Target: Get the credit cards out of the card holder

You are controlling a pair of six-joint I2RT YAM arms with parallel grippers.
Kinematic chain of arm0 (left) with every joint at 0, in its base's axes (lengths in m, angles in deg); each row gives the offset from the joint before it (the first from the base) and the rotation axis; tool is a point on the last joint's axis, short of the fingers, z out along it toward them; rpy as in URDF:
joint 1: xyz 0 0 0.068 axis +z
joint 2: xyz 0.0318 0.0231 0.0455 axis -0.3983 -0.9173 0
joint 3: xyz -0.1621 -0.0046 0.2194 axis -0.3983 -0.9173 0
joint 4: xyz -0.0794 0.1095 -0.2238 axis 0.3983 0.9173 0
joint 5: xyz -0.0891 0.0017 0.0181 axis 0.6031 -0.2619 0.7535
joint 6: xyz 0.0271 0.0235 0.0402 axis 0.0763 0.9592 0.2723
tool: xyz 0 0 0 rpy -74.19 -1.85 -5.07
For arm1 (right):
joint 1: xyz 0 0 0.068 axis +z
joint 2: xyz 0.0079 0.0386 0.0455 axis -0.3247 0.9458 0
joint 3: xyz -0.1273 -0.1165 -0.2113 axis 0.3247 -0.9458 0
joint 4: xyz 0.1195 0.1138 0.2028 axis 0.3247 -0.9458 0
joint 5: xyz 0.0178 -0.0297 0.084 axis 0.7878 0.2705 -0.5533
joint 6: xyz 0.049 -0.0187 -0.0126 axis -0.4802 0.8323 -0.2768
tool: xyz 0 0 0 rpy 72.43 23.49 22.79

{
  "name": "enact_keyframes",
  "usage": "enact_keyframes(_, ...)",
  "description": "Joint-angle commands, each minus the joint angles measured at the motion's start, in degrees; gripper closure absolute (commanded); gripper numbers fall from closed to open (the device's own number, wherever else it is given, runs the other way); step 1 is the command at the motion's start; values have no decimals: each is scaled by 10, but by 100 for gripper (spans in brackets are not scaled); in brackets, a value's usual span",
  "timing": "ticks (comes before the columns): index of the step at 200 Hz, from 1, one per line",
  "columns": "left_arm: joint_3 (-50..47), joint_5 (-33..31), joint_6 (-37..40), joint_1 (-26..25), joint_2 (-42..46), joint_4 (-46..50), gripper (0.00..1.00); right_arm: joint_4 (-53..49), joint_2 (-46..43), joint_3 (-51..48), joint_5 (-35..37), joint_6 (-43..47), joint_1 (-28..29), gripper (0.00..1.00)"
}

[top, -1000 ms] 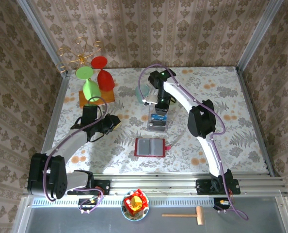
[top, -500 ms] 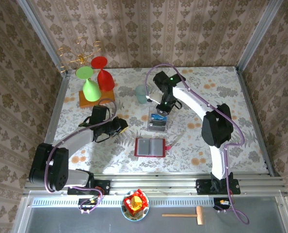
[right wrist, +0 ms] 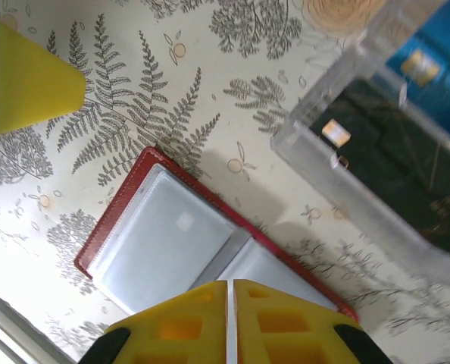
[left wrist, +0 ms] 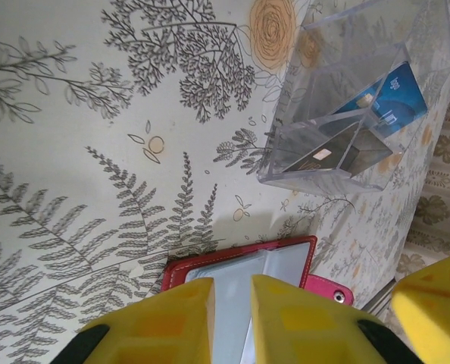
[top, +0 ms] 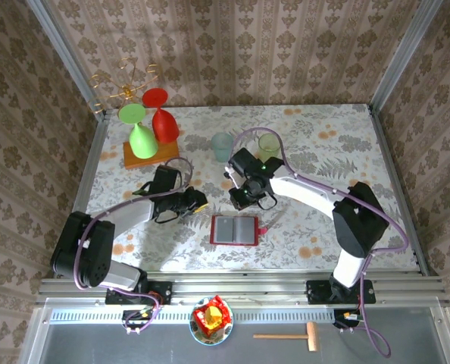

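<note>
Right gripper pressed together above the open card holder

Your right gripper's two yellow fingers meet with only a hairline between them and nothing pinched. From overhead you see it just above the card holder's far edge, near the middle of the table.

Your left gripper has its fingers a narrow gap apart, with nothing between them. The card holder shows through that gap. Overhead, the left gripper sits just left of the holder's far left corner, close to the right gripper but apart from it.

The holder lies flat and spread open, greyish clear pockets facing up inside a red border. Its pink tab sticks out on one side. A small pale square shows in one pocket; you cannot tell whether that is a card.

A clear box stands just beyond the holder, apart from it. Inside it a blue card and a dark card lean side by side. The right wrist view shows the same box, with the blue card and the dark card, which has a gold chip.

At the far left of the table a green glass and a red glass stand upside down on an orange board. Two pale cups stand behind the right arm.
</note>
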Motion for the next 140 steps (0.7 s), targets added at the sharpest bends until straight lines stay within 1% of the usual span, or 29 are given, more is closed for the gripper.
enact_keyframes(1, 18, 20, 22, -11, -7, 23, 80, 76, -41, -43, -20, -142, 10, 90)
enact_keyframes(21, 10, 26, 17, -16, -7, 18, 80, 99, -58, -75, -24, -191, 17, 92)
enact_keyframes(27, 5, 48, 12, -15, -8, 7, 81, 103, -61, -83, -28, -201, 17, 94)
enact_keyframes(49, -10, 63, 7, -16, -4, -6, 83, 143, -69, -119, -59, -237, 17, 96)
enact_keyframes(51, -11, 64, 8, -28, -4, -5, 83, 146, -70, -123, -62, -241, 17, 96)
enact_keyframes(55, -13, 64, 9, -33, -3, -2, 84, 153, -70, -129, -68, -246, 17, 96)
enact_keyframes(65, -20, 64, 13, -41, -3, 1, 84, 170, -70, -143, -81, -258, 19, 94)
enact_keyframes(77, -28, 66, 13, -48, -6, 2, 85, 183, -67, -159, -89, -272, 20, 87)
enact_keyframes(107, -51, 43, 8, -68, -1, 4, 88, 188, -51, -174, -88, -296, 24, 84)
enact_keyframes(140, -66, 37, 6, -71, -6, 3, 90, 200, -41, -181, -89, -319, 28, 80)
